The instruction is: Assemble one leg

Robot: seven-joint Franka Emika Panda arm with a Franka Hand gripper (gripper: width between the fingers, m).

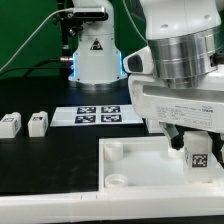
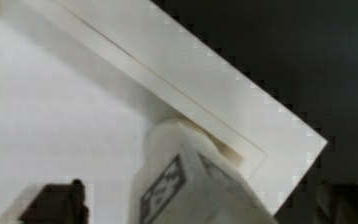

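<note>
Panel: one large white square panel (image 1: 150,165) lies flat on the black desk (image 1: 50,165), at the exterior view's lower right; raised rim around its edge.
Sockets: two round corner sockets visible, near (image 1: 117,180) and far (image 1: 113,148); both hold nothing. Other corners hidden by the arm.
Leg at claw: one leg (image 1: 198,150), tag facing the camera, standing upright on the panel's right part.
Claw (image 1: 190,140): open around that leg; wrist view shows the tagged leg (image 2: 179,180) between dark fingertips (image 2: 55,200) against the panel (image 2: 87,120).
Loose legs: one partly hidden behind the claw, and two near each other at the exterior view's left, well apart from the panel.
Legs counted: four.
Marker board (image 1: 98,115): one, flat on the desk behind the panel, four tags visible.
</note>
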